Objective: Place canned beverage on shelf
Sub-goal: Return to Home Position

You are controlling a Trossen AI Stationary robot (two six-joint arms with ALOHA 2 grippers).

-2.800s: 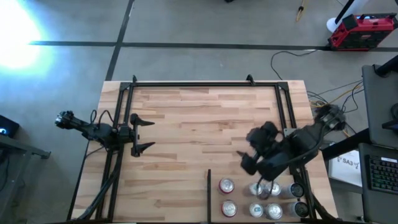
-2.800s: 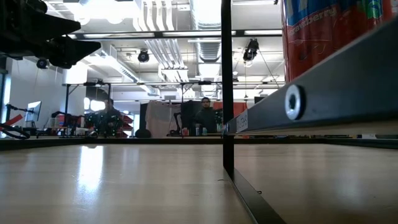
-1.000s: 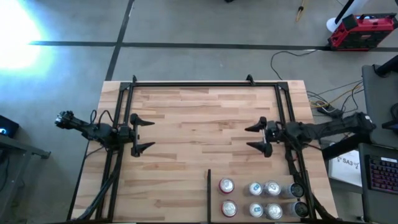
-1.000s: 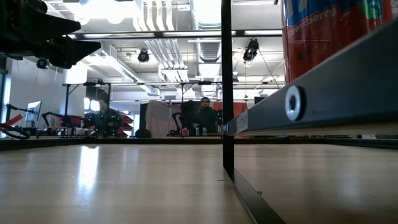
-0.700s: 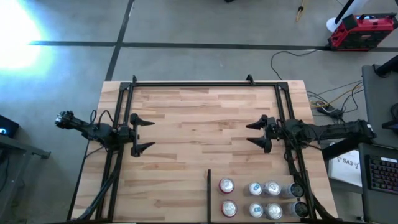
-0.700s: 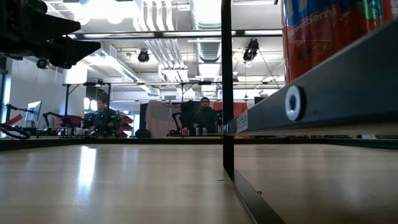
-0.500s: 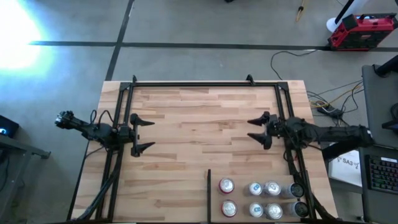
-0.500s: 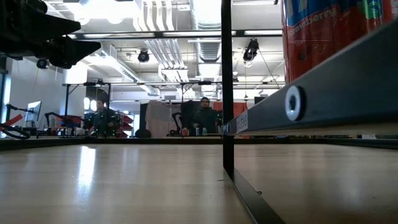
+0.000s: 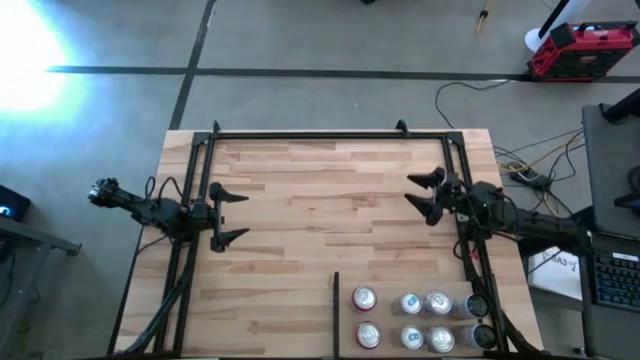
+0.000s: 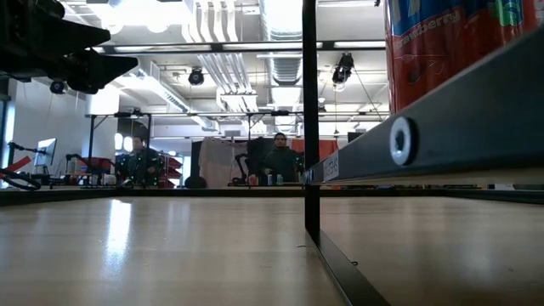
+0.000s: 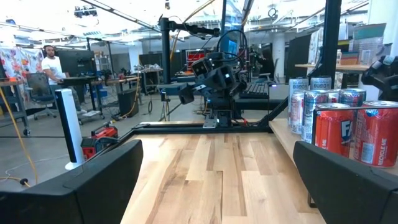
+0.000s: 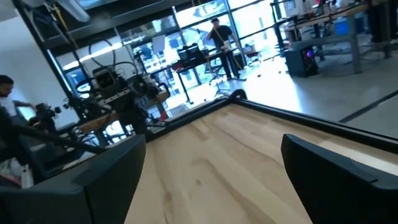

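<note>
**Cans shelved, both grippers empty: the risk is in the right arm's path home.**
The soda cans stand packed in two rows in the shelf corner on the right arm's side, just beyond the divider strip. The right gripper, fingers apart and holding nothing, hangs over the table's right side, well apart from the cans. The left gripper, likewise spread, waits at the left edge. If the right arm dips or swings toward the cans, it could clip the frame tube or topple one can into its neighbours.
</note>
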